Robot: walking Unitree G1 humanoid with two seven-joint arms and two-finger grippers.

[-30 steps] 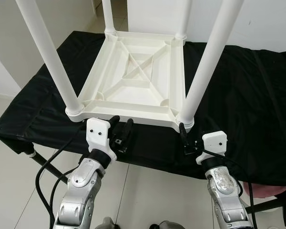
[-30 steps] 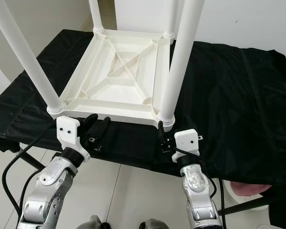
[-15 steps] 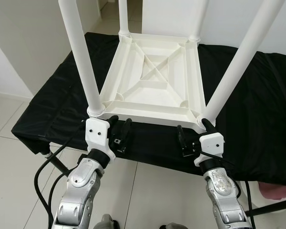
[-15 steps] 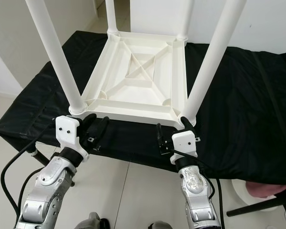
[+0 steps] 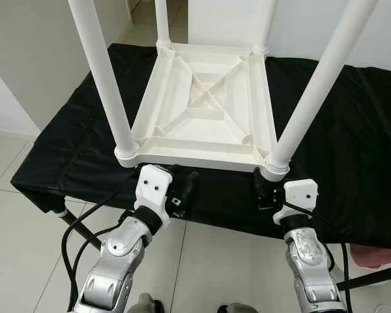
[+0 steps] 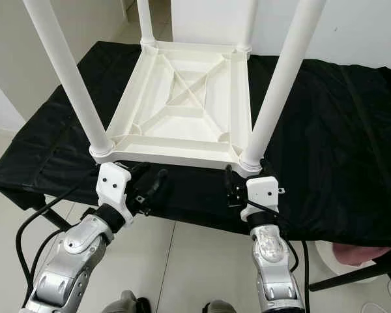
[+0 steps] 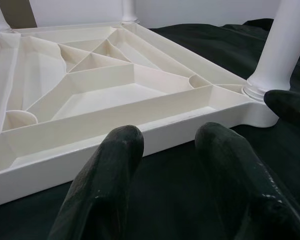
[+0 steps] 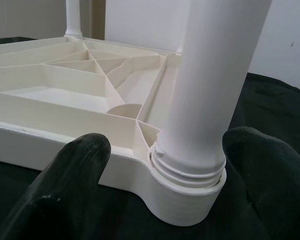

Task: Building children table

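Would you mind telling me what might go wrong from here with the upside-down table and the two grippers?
1. The right gripper, open, straddles the base of the near right leg; closing off-centre might skew that leg in its socket.
2. The upside-down table lies near the front edge of the black cloth; a pull toward the robot could slide it off.
3. The left gripper, open, points at the table's rim and could shove it.

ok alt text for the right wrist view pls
The right end effector sits open around the base of a white table leg, one black finger on each side. The leg stands in a corner socket of the upside-down white tabletop, which rests on black cloth.
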